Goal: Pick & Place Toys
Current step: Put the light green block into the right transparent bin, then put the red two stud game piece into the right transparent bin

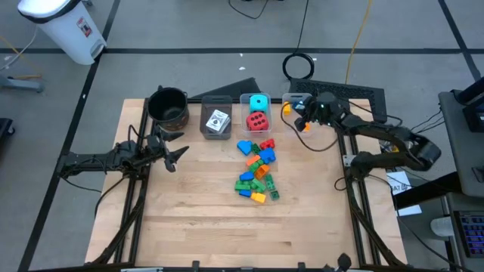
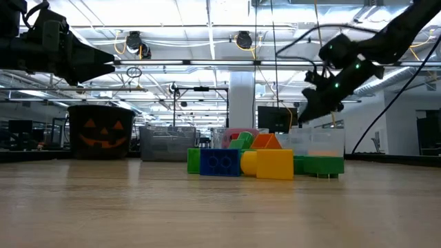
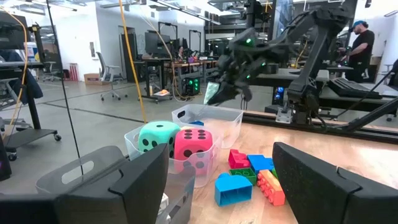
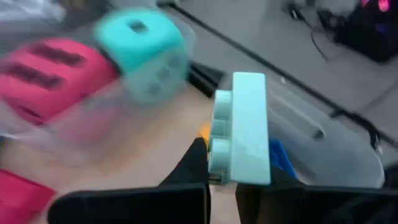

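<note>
1. The bench [image 1: 189, 219] is a pale wooden top carrying everything I work with; my two arms reach in from its left and right sides.
2. My left arm waits over the left part of the bench, beside the black pot [image 1: 168, 106]. My left pincer [image 1: 175, 155] stands moderately wide, its fingers [image 3: 140, 180] apart with nothing between them.
3. My right arm reaches in at the far right corner, raised off the bench above the clear bin [image 1: 296, 102] that sits rightmost in the row.
4. Along the far edge stand a grey bin [image 1: 216, 121] with a white card [image 1: 218, 122] inside, then a clear bin [image 1: 257, 113] holding the cyan cube [image 1: 259, 101] and the red cube [image 1: 257, 120], which touch each other.
5. The pile of bricks [image 1: 257, 170] lies mid-bench, just in front of those bins: blue, green, orange, yellow and red pieces heaped close together.
6. My right pincer [image 4: 221, 177] is clamped narrow on a pale green brick [image 4: 242, 130], held upright between the fingers with its studs facing sideways.
7. An orange piece [image 1: 287, 109] shows just beside that pincer, at the rightmost bin.
</note>
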Controlling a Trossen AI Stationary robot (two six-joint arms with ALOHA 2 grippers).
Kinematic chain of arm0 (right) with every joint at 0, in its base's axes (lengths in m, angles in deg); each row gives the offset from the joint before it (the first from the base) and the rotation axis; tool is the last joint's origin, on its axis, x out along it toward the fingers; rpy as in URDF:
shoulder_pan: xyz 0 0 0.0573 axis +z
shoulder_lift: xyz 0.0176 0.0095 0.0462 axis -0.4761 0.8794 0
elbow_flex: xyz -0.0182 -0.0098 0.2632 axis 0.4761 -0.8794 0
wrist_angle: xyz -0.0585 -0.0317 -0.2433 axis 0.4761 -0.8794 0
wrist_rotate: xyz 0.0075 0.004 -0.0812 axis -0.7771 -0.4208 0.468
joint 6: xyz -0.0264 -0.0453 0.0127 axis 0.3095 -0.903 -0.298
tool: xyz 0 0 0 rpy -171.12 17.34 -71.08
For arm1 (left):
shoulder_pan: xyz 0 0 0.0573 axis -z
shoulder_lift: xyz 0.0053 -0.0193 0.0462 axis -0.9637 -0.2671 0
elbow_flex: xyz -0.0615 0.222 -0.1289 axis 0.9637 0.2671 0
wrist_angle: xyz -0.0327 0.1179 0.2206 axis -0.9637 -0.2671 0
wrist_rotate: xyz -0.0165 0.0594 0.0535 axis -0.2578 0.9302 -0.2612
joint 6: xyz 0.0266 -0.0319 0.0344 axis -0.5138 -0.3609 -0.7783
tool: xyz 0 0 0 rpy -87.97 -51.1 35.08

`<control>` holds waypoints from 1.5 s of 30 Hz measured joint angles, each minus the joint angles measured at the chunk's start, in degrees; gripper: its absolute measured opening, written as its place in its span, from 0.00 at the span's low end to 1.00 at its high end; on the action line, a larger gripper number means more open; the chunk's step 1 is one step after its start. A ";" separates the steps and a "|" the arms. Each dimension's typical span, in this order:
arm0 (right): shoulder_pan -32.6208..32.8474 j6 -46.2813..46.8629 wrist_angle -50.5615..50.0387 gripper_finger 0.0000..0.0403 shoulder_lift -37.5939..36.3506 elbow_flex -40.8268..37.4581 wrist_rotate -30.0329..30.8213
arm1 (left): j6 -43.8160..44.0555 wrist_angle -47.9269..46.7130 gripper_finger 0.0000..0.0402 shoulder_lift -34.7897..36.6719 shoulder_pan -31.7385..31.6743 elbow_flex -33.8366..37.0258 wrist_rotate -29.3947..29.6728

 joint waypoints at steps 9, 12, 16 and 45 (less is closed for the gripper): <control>-1.97 1.25 0.39 0.29 3.57 0.00 0.15 | 0.00 0.00 0.73 0.00 0.01 0.00 0.00; -1.95 1.88 0.31 0.37 3.28 0.00 0.15 | 0.00 0.02 0.73 -0.01 0.00 0.01 0.00; -1.43 2.46 0.37 0.46 1.48 0.00 -1.04 | 0.00 0.01 0.73 0.00 0.01 0.01 0.00; 34.03 -1.25 17.18 0.49 18.91 -0.02 9.19 | -0.02 0.00 0.73 0.01 0.00 0.01 0.00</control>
